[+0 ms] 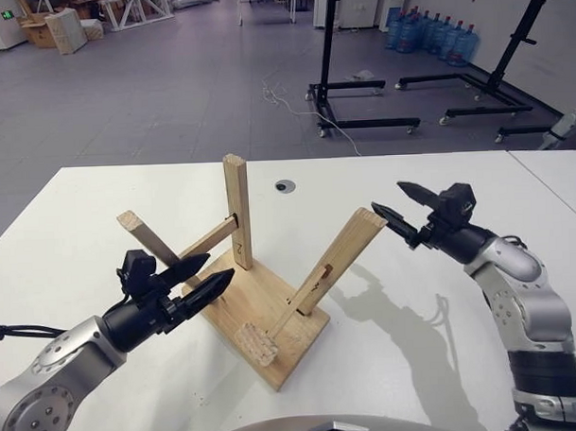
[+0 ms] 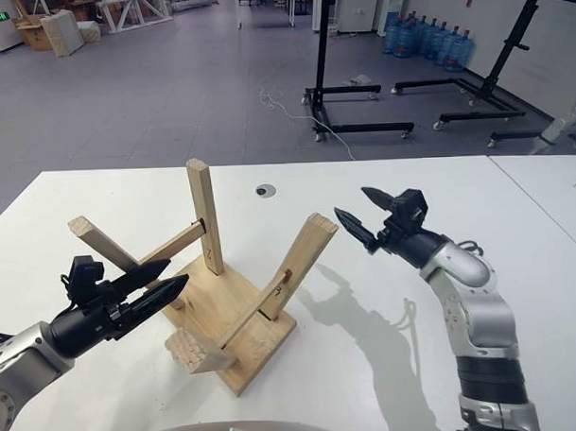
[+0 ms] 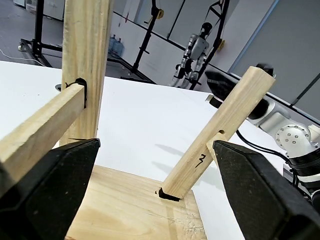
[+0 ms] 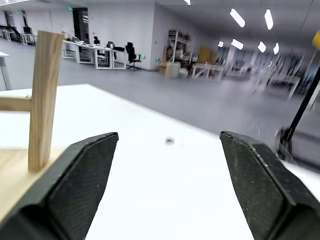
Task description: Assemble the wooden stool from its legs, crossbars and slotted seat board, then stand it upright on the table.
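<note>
Stool (image 1: 258, 302) seat-down; spread left hand (image 1: 221, 265) at crossbar (image 1: 208, 239), spread right hand (image 1: 386, 196) beside leaning leg (image 1: 341, 251); grommet (image 1: 285, 185) behind.

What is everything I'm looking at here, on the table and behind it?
seat board: one, pale wood, flat on the white table
legs: four, pale wood, rising from the board, one upright, the others leaning
crossbars: two, pale wood, each joining two legs
table hole: one, grey, behind the stool
black frames: several, on the floor behind
water bottles: blue, far right
left hand: black, open
right hand: black, open
</note>
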`<state>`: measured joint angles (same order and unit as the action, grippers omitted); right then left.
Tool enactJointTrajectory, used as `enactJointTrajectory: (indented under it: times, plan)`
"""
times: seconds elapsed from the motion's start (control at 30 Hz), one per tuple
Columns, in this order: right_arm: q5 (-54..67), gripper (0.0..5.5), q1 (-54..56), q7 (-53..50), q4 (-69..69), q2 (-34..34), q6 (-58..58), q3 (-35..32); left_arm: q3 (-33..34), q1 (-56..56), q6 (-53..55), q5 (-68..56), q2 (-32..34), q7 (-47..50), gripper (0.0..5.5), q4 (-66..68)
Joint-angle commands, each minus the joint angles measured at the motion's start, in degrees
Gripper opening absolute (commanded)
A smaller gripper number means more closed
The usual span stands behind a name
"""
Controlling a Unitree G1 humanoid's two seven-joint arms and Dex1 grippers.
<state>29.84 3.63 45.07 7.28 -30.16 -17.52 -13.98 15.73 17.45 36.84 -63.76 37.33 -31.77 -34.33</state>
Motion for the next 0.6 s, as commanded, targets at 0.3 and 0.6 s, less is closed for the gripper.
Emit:
enactJointTrajectory:
  times: [0.3, 0.6]
  plan:
    - [22.5, 3.74, -4.5, 1.6, 9.8, 1.1, -19.1, -3.8, 7.3, -2.1, -0.7, -0.8, 1.0, -4.3, 4.15, 4.1]
    - [27.2, 3.74, 1.0, 2.8, 4.5, 0.6, -22.1, -3.9, 4.1, -16.5, -7.2, 13.1, -1.9, -1.6, 4.15, 15.5]
